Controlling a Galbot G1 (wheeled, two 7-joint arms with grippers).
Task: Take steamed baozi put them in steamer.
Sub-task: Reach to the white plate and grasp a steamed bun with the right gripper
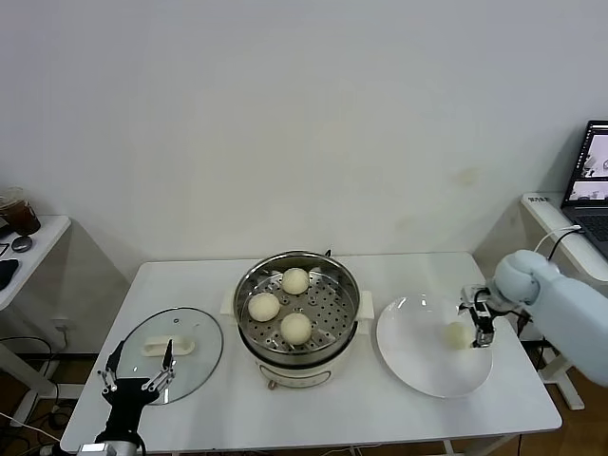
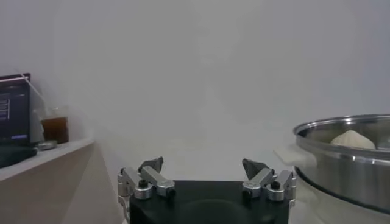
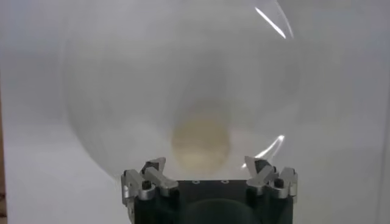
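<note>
- Down at the desk's (image 1: pixel 380 408) near edge the left hand (image 1: pixel 139 377) waits idle, fingers spread, beside the glass lid (image 1: pixel 171 352), which lies off the pot so the tray is reachable.
- Three baozi (image 1: pixel 295 327) already sit on the steamer's (image 1: pixel 344 311) perforated tray.
- One last baozi (image 3: pixel 201 143) rests on the white plate (image 1: pixel 418 366); being round, it shows no long axis or facing.
- Over it hangs the right hand (image 3: pixel 209 167), fingers spread wide and gripping nothing, seemingly lined up to close around it.
</note>
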